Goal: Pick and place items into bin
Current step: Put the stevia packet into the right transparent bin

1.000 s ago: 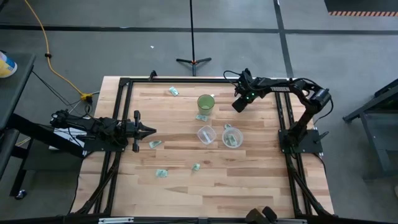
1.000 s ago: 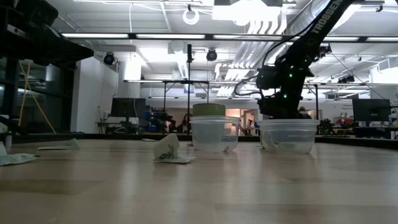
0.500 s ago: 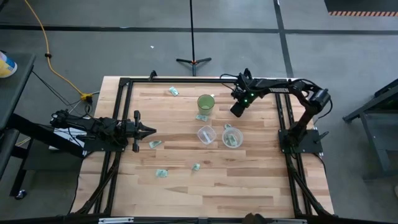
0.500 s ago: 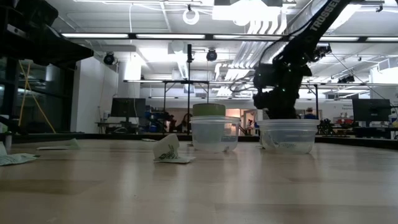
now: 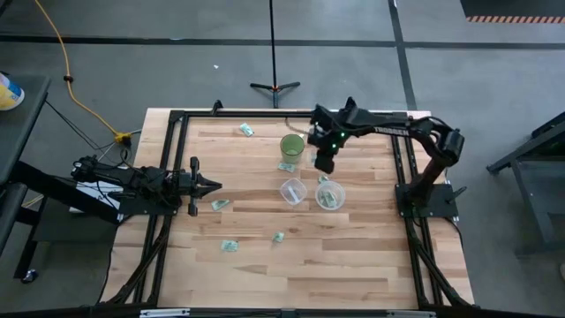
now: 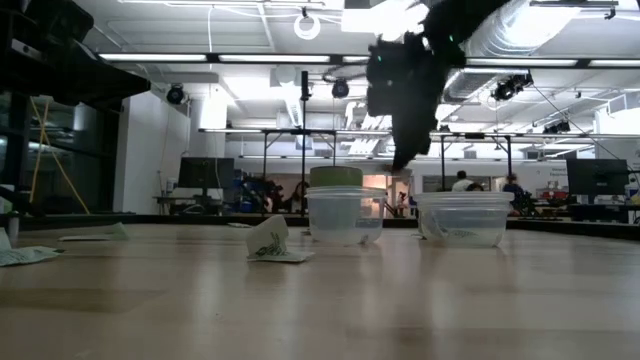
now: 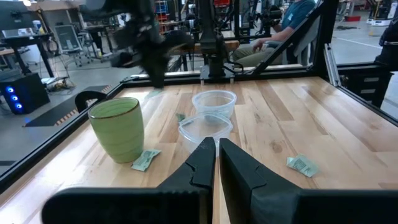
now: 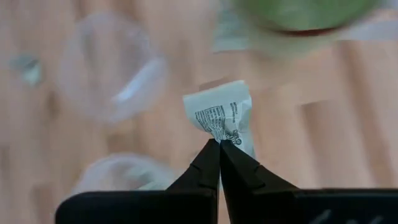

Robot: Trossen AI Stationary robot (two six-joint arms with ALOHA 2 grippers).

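Note:
My right gripper (image 5: 323,166) hovers above the table between the green cup (image 5: 292,147) and two clear tubs (image 5: 293,190) (image 5: 330,196). It is shut on a small white printed packet (image 8: 219,112). The right-hand tub has packets lying in it. More pale green-and-white packets lie flat on the wood (image 5: 246,130) (image 5: 220,204) (image 5: 230,246) (image 5: 278,237), and one (image 5: 286,166) lies beside the cup. My left gripper (image 5: 214,186) waits slightly open at the table's left edge, next to the packet there, touching nothing. My right gripper (image 8: 219,144) pinches the white packet by one edge (image 8: 225,135) between its two fingertips. The fingers point down from above. The packet sticks out past the fingertips and is lifted clear of the table, over the wood between the cup and the tubs.
The left wrist view shows the cup (image 7: 118,127), both tubs (image 7: 214,102) (image 7: 205,127) and two loose packets (image 7: 145,159) (image 7: 301,165). A black frame (image 5: 177,124) runs round the table. Bare wood fills the near half. People sit in the room beyond.
My right gripper has swung from the far right part of the table toward the left and near edges. It now stands beside the green cup, just beyond the two clear tubs.

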